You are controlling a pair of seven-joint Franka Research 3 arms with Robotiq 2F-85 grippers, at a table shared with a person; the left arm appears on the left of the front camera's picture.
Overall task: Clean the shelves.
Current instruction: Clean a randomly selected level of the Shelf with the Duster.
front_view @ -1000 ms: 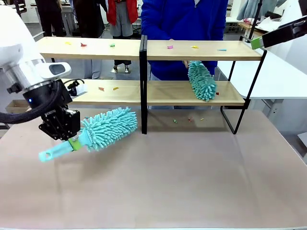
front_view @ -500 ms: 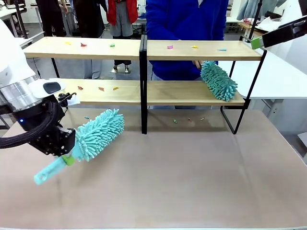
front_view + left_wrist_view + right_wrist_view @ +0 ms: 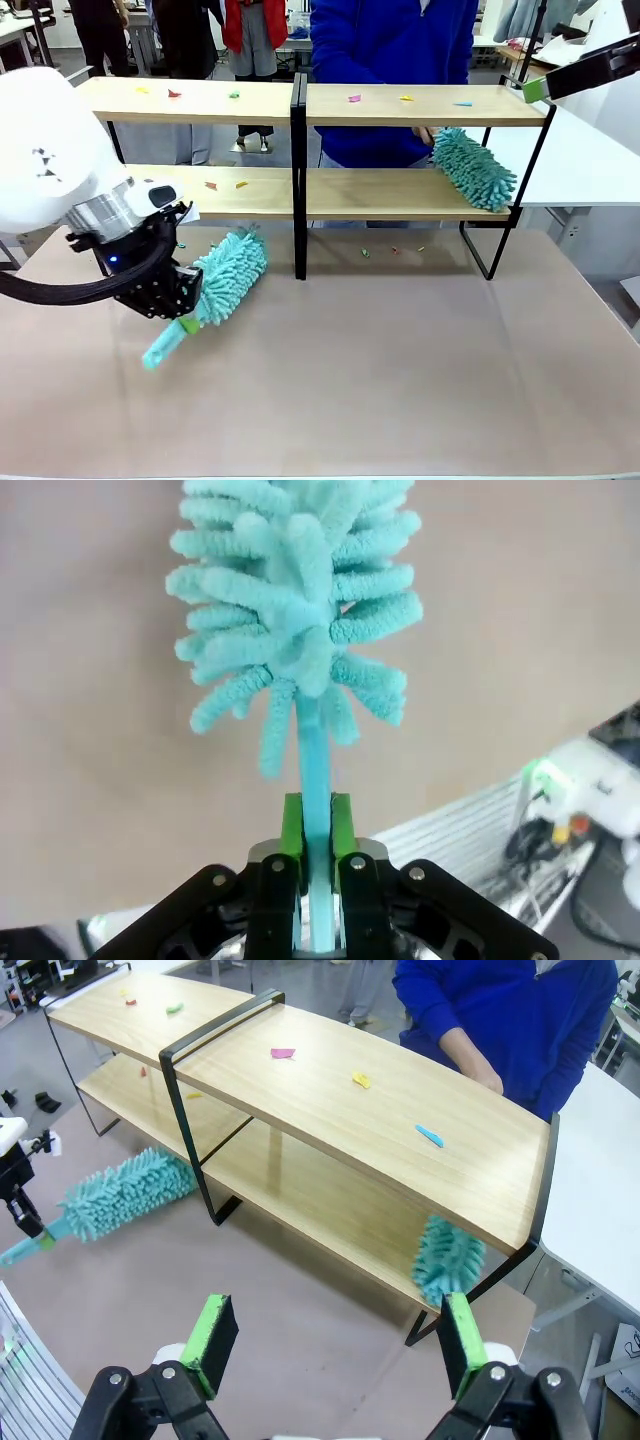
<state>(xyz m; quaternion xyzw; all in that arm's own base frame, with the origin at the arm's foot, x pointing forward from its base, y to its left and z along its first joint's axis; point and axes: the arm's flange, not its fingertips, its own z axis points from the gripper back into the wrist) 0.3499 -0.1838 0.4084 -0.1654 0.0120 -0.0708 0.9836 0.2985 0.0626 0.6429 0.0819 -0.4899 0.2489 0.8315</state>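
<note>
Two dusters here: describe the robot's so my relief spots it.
Find the shelves, then the table before their left half. The teal duster there is clamped by its handle in the left gripper; the second duster is held by the person in blue on the lower right board.

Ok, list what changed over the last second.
The left end effector, still shut on its duster, shifted right and tilted the head up toward the shelves. The person's duster swept right along the lower board. The right end effector stayed open; the top board's scraps stayed put.
</note>
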